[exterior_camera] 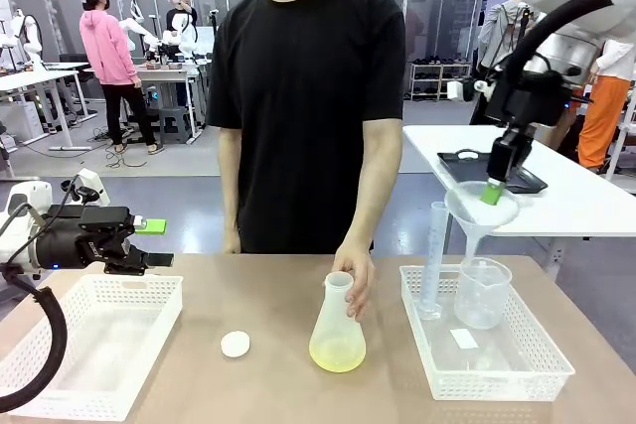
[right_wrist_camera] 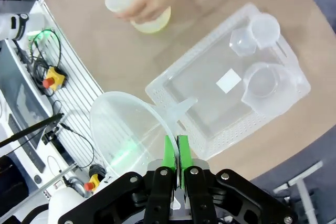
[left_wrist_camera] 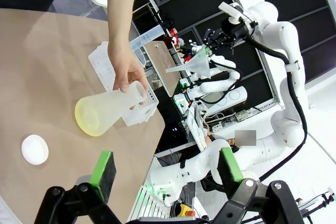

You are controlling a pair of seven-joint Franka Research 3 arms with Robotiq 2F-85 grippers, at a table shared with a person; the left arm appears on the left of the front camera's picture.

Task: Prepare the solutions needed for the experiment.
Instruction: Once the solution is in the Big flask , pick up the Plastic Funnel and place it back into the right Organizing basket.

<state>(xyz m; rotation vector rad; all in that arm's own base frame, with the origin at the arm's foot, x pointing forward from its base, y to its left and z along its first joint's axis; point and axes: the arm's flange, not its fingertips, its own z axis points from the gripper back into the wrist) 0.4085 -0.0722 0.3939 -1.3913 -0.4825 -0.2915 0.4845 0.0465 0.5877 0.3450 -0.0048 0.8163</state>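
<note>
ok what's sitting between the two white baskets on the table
In the front view: a small white disc and the conical flask holding pale yellow-green solution, both on the table; the person's hand is on the flask's neck.

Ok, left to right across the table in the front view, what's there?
A white basket, small white disc, conical flask of yellow-green solution, graduated cylinder, beaker, both standing in a second white basket.
</note>
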